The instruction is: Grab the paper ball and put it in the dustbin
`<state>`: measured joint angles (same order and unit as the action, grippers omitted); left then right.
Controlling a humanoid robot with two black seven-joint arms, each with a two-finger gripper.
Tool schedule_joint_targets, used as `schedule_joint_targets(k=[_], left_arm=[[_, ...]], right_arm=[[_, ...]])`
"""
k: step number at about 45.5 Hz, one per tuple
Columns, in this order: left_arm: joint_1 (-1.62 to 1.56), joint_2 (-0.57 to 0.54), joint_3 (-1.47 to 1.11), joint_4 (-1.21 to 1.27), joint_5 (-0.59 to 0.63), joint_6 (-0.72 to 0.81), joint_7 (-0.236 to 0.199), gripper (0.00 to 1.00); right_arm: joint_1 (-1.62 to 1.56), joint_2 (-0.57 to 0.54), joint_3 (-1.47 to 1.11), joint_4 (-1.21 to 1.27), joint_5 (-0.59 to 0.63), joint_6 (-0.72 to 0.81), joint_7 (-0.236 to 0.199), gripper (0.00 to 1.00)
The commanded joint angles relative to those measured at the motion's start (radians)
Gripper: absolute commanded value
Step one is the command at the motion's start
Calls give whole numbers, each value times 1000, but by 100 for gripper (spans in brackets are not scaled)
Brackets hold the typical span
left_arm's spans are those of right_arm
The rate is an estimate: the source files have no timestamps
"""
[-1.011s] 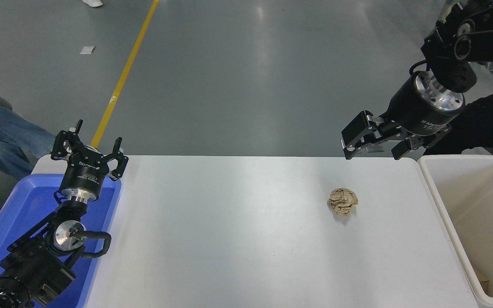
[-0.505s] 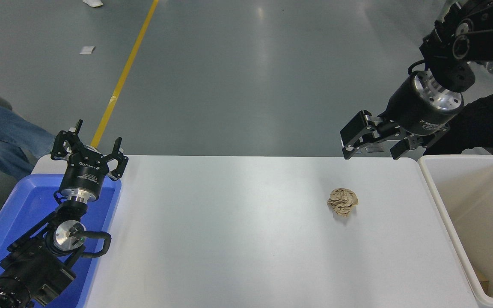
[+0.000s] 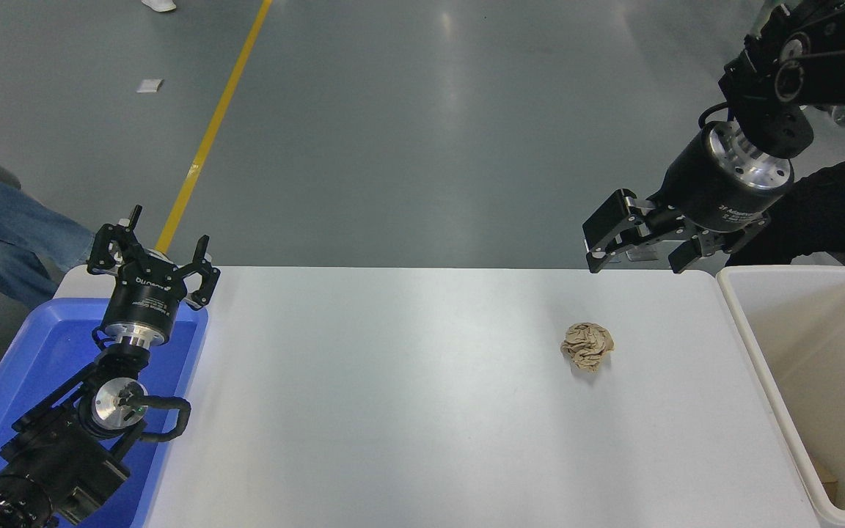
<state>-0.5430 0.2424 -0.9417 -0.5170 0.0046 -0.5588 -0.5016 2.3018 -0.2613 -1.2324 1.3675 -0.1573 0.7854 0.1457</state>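
The paper ball (image 3: 587, 346) lay alone on the white counter (image 3: 393, 396), toward its right half, well apart from both arms and a short way left of the dustbin (image 3: 749, 345). The dustbin, a deep cream-white tub with a thick rounded rim, stood against the counter's right edge, with what looked like a scrap of brownish material low in its near corner.

The right pincer (image 3: 635, 257) hung in the air high over the counter, nearer the camera than the ball and a little to its right, its two black fingers spread apart with nothing between them. It did not touch the ball or the counter. The left pincer (image 3: 155, 257) was parked over the blue plastic tray (image 3: 19, 367) at the lower left, its fingers likewise splayed and empty.

By my judgement, the task was at its very start: the approach to the ball, with the pickup not yet made. The next move called for bringing the right pincer down and a little away from the camera until its fingers straddled the crumpled wad, then closing gently, since the paper would likely give and squash under pressure. The ball seemed about as wide as the spread fingers, so the descent needed to be centred; an off-centre finger could nudge the light ball away across the smooth counter.
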Motion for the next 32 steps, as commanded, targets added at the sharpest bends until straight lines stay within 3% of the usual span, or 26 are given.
schedule_joint_targets(k=[1, 25, 32], left_arm=[[0, 0, 0, 0, 0, -1, 0, 98], [0, 0, 0, 0, 0, -1, 0, 98], [-2, 0, 0, 0, 0, -1, 0, 98]], right_arm=[[2, 5, 1, -7, 4, 0, 0, 100], [-12, -7, -15, -16, 12, 0, 5, 100], [-12, -7, -25, -47, 159, 0, 5, 100]])
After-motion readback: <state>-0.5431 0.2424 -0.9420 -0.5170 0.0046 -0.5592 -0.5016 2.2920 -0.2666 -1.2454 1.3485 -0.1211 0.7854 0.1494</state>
